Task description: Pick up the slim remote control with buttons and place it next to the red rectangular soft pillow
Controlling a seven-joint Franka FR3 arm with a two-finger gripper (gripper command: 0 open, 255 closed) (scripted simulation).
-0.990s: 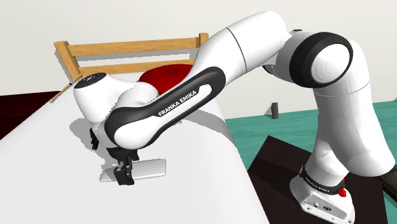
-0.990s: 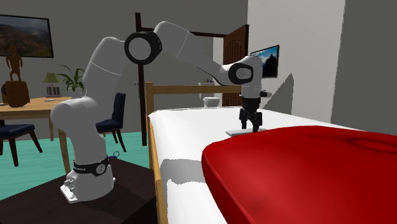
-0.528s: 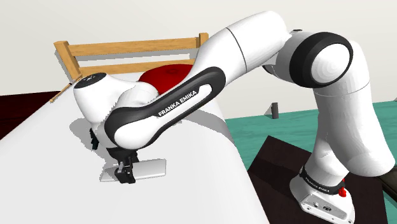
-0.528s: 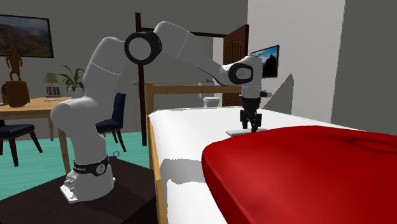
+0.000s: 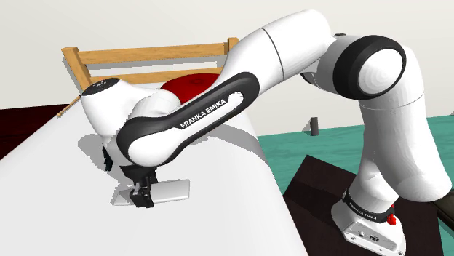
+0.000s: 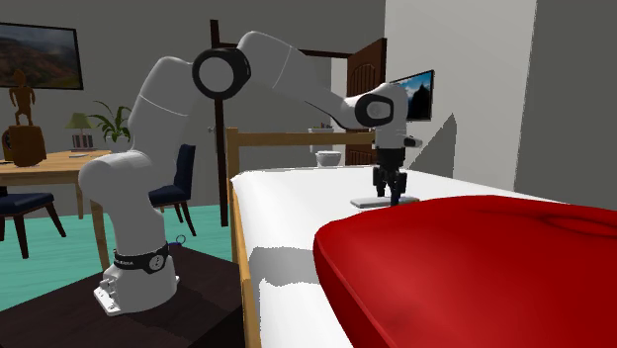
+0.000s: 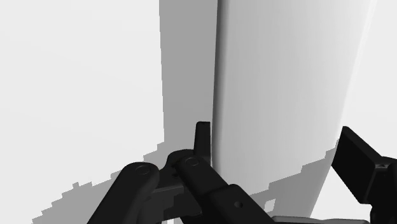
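The remote [image 5: 172,191] is drawn as a plain pale grey flat slab, low over the white bed [image 5: 51,196]. My black gripper [image 5: 142,199] is shut on its end nearer the shoulder view's left. In the wrist view the slab [image 7: 280,95] runs away from the hand, with my gripper [image 7: 280,149] clasping its long sides. From the second exterior view the gripper [image 6: 392,197] holds the remote [image 6: 374,203] just above the sheet. The red pillow [image 5: 188,86] lies by the wooden headboard [image 5: 145,54]; it looms large and close as the pillow [image 6: 475,267].
The bed's wooden end rail [image 6: 297,139] stands behind the gripper, with a white bowl [image 6: 327,157] beyond it. A desk [image 6: 49,163] with chairs, a plant and a figurine stands past the arm. My stand [image 5: 335,196] rests on teal floor [image 5: 305,149].
The fingers went from open to shut on the remote's sides. Since then the hand has risen slightly, taking the remote with it.
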